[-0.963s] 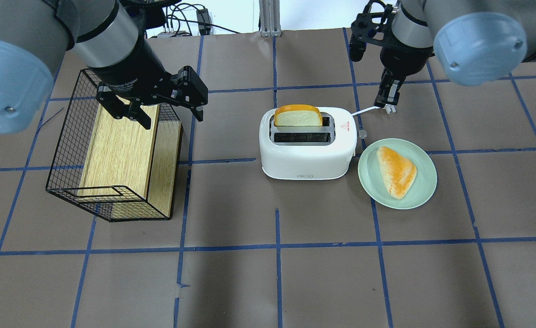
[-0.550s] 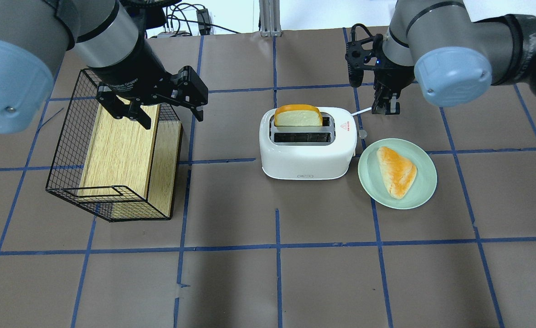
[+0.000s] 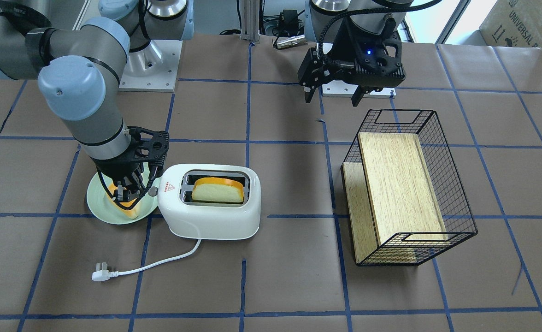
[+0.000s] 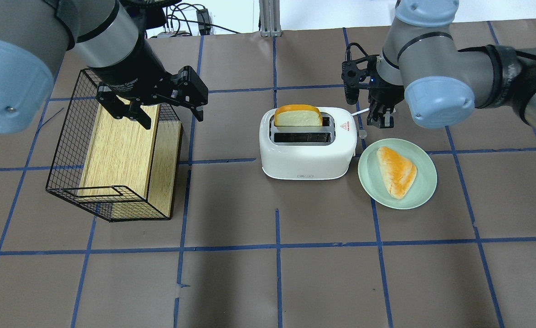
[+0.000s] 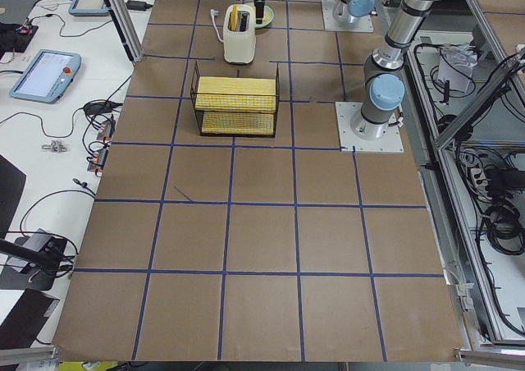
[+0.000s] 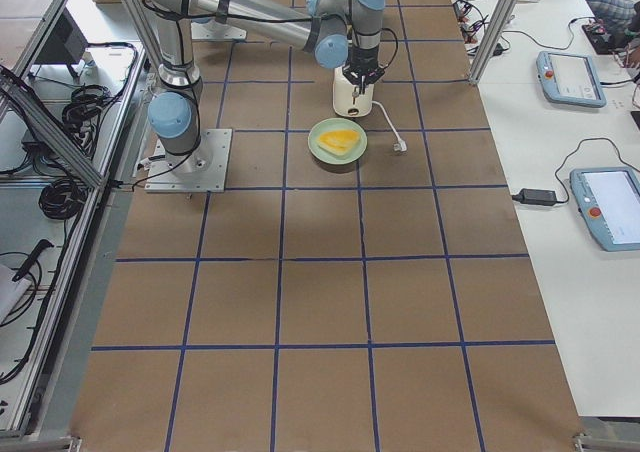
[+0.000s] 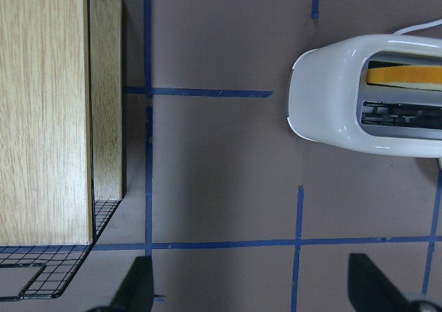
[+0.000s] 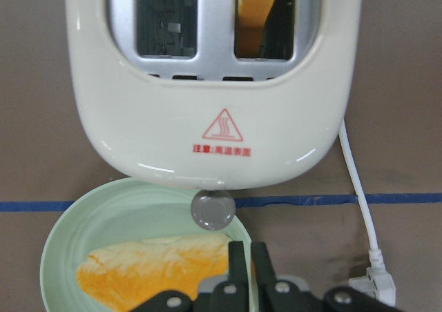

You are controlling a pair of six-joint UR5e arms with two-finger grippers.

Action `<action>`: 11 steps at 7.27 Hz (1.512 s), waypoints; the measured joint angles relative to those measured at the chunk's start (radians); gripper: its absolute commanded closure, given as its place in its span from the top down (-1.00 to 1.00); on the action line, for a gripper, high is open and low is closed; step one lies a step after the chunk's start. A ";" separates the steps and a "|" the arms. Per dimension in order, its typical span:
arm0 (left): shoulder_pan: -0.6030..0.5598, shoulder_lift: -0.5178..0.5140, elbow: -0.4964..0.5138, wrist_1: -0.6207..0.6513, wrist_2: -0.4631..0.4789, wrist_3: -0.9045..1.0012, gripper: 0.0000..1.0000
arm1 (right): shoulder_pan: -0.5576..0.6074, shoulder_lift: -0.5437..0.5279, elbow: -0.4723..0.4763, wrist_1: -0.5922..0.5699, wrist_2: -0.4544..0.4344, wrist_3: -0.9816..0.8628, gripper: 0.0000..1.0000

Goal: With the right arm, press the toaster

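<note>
The white toaster (image 4: 307, 148) stands mid-table with a bread slice (image 4: 297, 116) in its far slot; it also shows in the front view (image 3: 211, 221) and the right wrist view (image 8: 214, 119). Its silvery knob (image 8: 213, 210) is on the end that faces the plate. My right gripper (image 4: 383, 119) is shut and empty, and hovers just beyond that end, above the knob (image 4: 363, 134) and the plate's edge; in the right wrist view its fingertips (image 8: 246, 253) are just behind the knob. My left gripper (image 4: 167, 114) is open and empty high up to the side of the wire basket.
A green plate (image 4: 427, 182) with a triangular bread piece (image 4: 396, 171) lies right beside the toaster's knob end. The white cord and plug (image 3: 103, 275) trail on the far side. A black wire basket (image 4: 67, 150) holding a wooden box stands at the left.
My right arm has swung in and its gripper has moved from over the plug toward the toaster's knob end. The left arm, toaster and plate have not moved.
</note>
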 measured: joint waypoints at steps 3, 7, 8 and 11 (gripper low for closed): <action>0.000 0.000 0.000 0.000 0.000 0.000 1.00 | 0.028 0.008 0.023 -0.035 0.000 0.033 -0.67; 0.000 0.000 0.000 0.000 0.000 0.000 1.00 | 0.035 0.025 0.048 -0.081 -0.006 0.034 -0.67; 0.000 0.000 0.000 0.000 0.000 0.000 1.00 | 0.033 0.030 0.049 -0.081 -0.004 0.034 -0.67; 0.000 0.000 0.000 0.000 0.000 0.000 1.00 | 0.027 0.034 0.056 -0.082 0.002 0.035 -0.67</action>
